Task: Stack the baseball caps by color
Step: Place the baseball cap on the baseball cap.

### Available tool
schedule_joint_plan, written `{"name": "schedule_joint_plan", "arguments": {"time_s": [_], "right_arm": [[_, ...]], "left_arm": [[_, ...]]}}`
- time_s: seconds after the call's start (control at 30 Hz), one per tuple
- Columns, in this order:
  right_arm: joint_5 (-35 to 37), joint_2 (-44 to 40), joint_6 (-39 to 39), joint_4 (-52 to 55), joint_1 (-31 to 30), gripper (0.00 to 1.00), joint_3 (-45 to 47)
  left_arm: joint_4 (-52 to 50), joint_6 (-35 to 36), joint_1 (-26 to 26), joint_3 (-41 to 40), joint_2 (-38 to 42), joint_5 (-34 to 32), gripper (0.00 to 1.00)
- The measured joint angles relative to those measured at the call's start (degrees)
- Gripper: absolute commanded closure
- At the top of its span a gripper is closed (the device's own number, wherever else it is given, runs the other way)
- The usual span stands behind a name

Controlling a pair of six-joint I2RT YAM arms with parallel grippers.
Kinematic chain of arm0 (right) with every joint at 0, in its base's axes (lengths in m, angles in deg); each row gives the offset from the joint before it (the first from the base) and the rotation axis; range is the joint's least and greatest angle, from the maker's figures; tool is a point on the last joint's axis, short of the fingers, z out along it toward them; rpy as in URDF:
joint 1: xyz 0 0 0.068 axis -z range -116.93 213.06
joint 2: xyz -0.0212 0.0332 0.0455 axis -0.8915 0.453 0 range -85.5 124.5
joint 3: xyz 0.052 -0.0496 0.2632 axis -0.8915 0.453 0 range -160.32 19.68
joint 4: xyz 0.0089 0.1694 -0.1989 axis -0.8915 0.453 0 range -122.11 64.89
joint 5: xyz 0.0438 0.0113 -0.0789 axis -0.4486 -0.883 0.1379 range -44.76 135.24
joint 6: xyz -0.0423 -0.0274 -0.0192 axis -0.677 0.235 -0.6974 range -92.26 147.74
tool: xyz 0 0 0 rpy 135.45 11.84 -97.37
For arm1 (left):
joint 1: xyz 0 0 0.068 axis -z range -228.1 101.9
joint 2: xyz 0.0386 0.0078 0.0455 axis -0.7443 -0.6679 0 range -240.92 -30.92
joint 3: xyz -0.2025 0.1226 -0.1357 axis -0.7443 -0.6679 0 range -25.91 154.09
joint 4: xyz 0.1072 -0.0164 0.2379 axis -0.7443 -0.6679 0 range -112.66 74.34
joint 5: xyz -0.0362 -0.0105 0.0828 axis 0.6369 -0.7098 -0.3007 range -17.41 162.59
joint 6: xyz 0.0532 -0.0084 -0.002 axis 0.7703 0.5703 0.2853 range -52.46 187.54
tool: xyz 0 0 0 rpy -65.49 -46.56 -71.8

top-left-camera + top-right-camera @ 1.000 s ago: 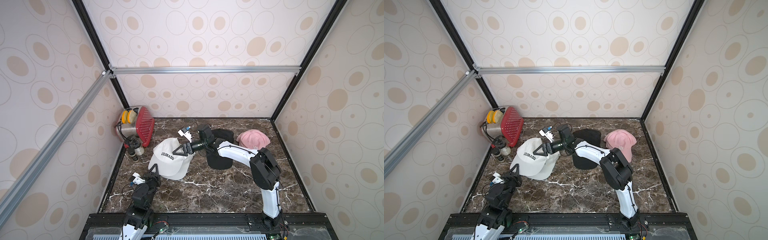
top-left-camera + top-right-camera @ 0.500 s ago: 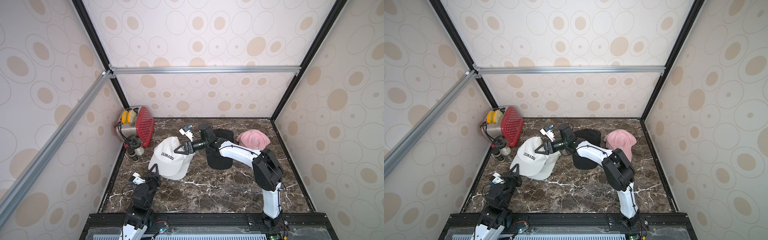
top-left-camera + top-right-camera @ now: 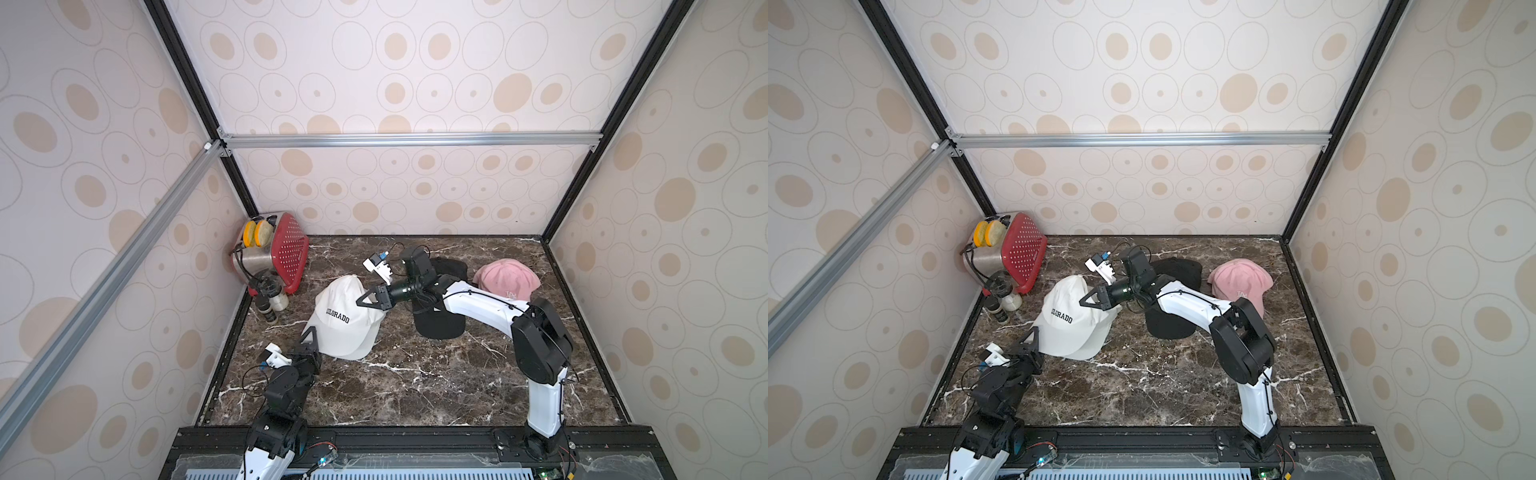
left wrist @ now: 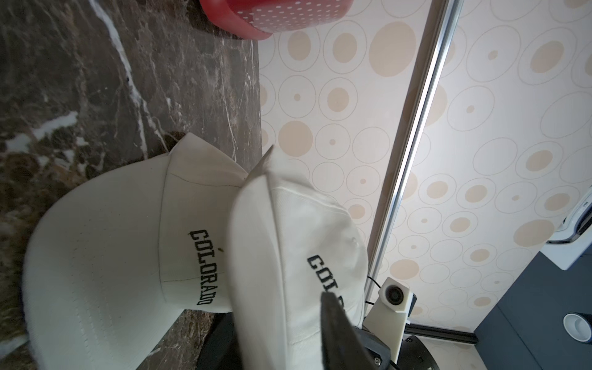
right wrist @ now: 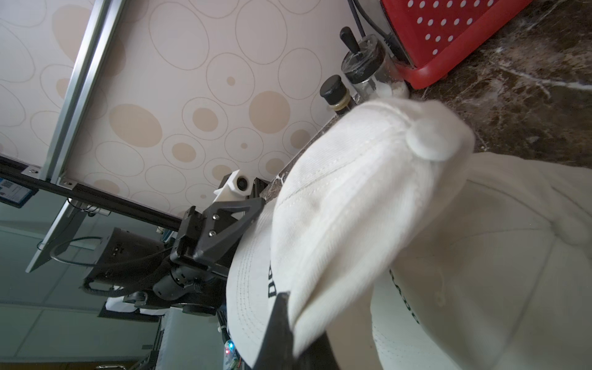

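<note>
The right pincer [image 3: 362,300] pinches the top white cap [image 3: 338,297] by its crown, over the lower white cap [image 3: 358,351] left of centre (black caps [image 3: 438,326] and pink caps [image 3: 505,278] sit right). The left pincer [image 3: 311,336] is at its brim; whether it grips cannot be told.

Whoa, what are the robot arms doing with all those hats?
They are sorting caps into piles by color. The right gripper is pinching the crown of the top white cap, which lies over another white cap. The left gripper is at the top cap's brim, and its jaws look apart. The black caps sit in their own spot in the middle, and a pink cap rests farther to the right.
</note>
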Motion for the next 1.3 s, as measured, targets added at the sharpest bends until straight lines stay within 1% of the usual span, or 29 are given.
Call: {"name": "schedule_joint_plan", "arguments": {"time_s": [0.07, 0.17, 0.33, 0.47, 0.57, 0.63, 0.7, 0.83, 0.9, 0.97, 1.17, 1.23, 1.3], "right_arm": [[0.59, 0.00, -2.29, 2.03, 0.02, 1.00, 0.00], [0.94, 0.00, -4.44, 4.13, 0.26, 1.00, 0.00], [0.94, 0.00, -6.25, 5.70, 1.03, 1.00, -0.04], [1.14, 0.00, -7.89, 7.30, 1.44, 1.00, -0.04], [1.33, 0.07, -8.79, 8.11, 1.68, 1.00, -0.04], [1.33, 0.15, -9.09, 8.20, 1.81, 1.00, -0.04], [1.25, 0.39, -9.11, 8.17, 2.12, 1.00, -0.04], [0.92, 1.99, -9.11, 8.20, 2.93, 1.00, -0.39], [0.90, 3.08, -9.14, 8.39, 3.19, 1.00, -0.74], [0.90, 3.93, -9.07, 8.50, 3.34, 1.00, -0.74], [0.20, 4.94, -6.60, 5.97, 3.23, 0.99, 0.33], [0.07, 4.96, -5.95, 4.76, 3.17, 0.97, 0.94], [0.11, 4.94, -5.33, 3.76, 3.13, 0.96, 1.55]], "left_arm": [[-2.10, 4.63, 0.00, 0.96, -0.22, 0.07, 0.13], [-7.21, 10.36, 0.00, 2.86, -1.99, 0.26, 0.01], [-15.17, 18.67, 0.00, 5.31, -6.69, -0.35, 0.01], [-22.38, 26.62, 0.00, 10.32, -9.20, -3.78, 0.01], [-24.50, 32.89, 0.00, 15.10, -11.34, -5.73, 0.01], [-24.28, 36.26, 0.00, 17.53, -14.32, -5.27, 0.01], [-23.41, 38.82, 0.00, 19.19, -18.78, -3.28, 0.01], [-20.55, 43.15, 0.00, 20.63, -30.69, 4.11, 0.01], [-18.78, 44.44, 0.00, 20.26, -33.99, 7.43, 0.01], [-16.83, 45.33, 0.00, 19.08, -33.59, 9.88, 0.01], [-11.91, 48.65, 0.00, 17.22, -25.24, 14.27, 0.01], [-9.55, 49.59, 0.00, 17.22, -25.92, 16.63, 0.01], [-6.75, 49.75, 0.00, 16.96, -28.68, 19.26, 0.01]]}}
